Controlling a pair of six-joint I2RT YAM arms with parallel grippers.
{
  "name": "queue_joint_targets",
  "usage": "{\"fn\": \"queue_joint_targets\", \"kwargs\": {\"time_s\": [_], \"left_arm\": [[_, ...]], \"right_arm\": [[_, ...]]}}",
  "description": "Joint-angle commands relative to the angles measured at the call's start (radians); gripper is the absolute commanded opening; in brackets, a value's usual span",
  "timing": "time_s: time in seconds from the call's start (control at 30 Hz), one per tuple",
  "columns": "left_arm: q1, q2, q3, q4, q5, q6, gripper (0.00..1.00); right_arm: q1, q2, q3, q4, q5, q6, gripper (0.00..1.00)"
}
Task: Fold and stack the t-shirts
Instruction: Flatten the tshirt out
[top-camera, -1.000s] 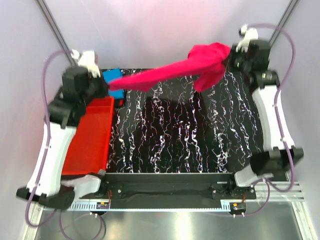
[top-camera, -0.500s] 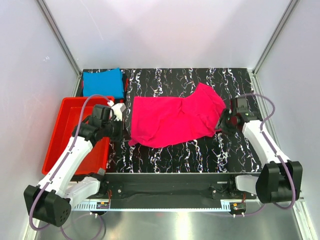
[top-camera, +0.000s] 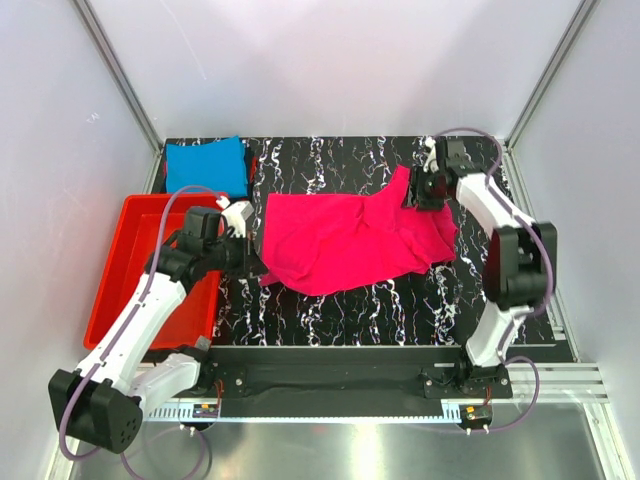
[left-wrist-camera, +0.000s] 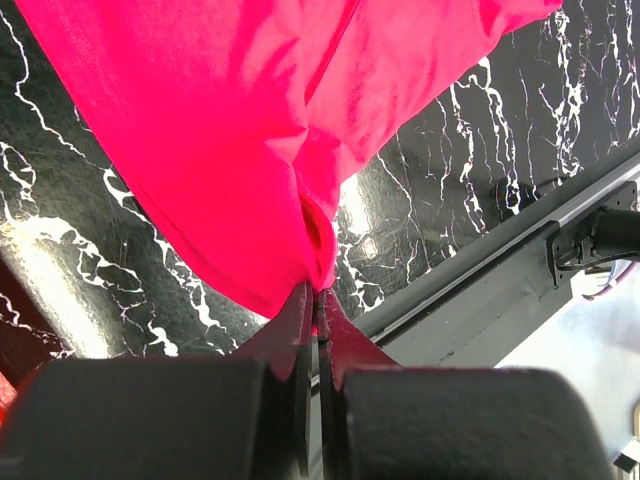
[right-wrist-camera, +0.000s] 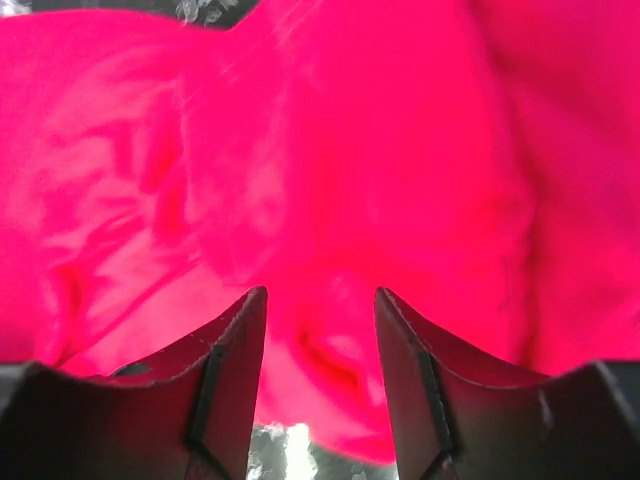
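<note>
Where the black marbled table (top-camera: 340, 305) ends on the left, a red tray (top-camera: 125, 300) sits, and a folded blue shirt (top-camera: 205, 166) lies flat at the far left corner, just beyond the tray. Reaching over the tray's right side, the left gripper (top-camera: 252, 264) is closed tight on the near left corner of the pink shirt (top-camera: 345, 240). The wrist view shows its tips pinched together with a fold of the cloth caught between them, well above the tabletop. That shirt lies spread and wrinkled across the middle of the table, apart from the blue one. At its far right corner the right gripper (top-camera: 418, 192) points down over the cloth, its jaws standing apart with pink fabric beneath the gap and nothing clamped.
</note>
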Motion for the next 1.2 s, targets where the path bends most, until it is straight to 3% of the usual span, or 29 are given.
{"fn": "queue_joint_targets", "kwargs": {"time_s": [0.0,0.1,0.23,0.3,0.43,0.53,0.7,0.9,1.17], "left_arm": [[-0.002,-0.013,-0.019,0.055,0.045,-0.012,0.00],[-0.002,-0.020,-0.021,0.051,0.037,-0.006,0.00],[-0.002,-0.022,-0.016,0.040,0.019,0.001,0.00],[-0.002,-0.019,-0.013,0.037,0.019,0.003,0.00],[-0.002,-0.011,-0.001,0.031,0.011,0.004,0.00],[-0.004,-0.006,0.010,0.026,0.009,0.006,0.00],[-0.002,0.001,0.010,0.045,0.005,-0.003,0.00],[-0.002,0.030,0.016,0.051,0.008,-0.003,0.00],[-0.002,0.044,0.017,0.060,0.003,-0.006,0.00]], "right_arm": [[0.006,0.105,0.180,-0.036,0.093,-0.159,0.54],[0.004,0.201,0.289,-0.079,0.121,-0.245,0.51],[0.001,0.283,0.379,-0.121,0.046,-0.317,0.40],[-0.006,0.317,0.408,-0.119,-0.004,-0.339,0.43],[-0.017,0.384,0.475,-0.145,-0.008,-0.374,0.59],[-0.028,0.436,0.526,-0.159,-0.011,-0.394,0.62],[-0.036,0.487,0.578,-0.162,-0.080,-0.410,0.54],[-0.036,0.507,0.595,-0.116,-0.075,-0.416,0.59],[-0.036,0.574,0.667,-0.043,-0.140,-0.376,0.50]]}}
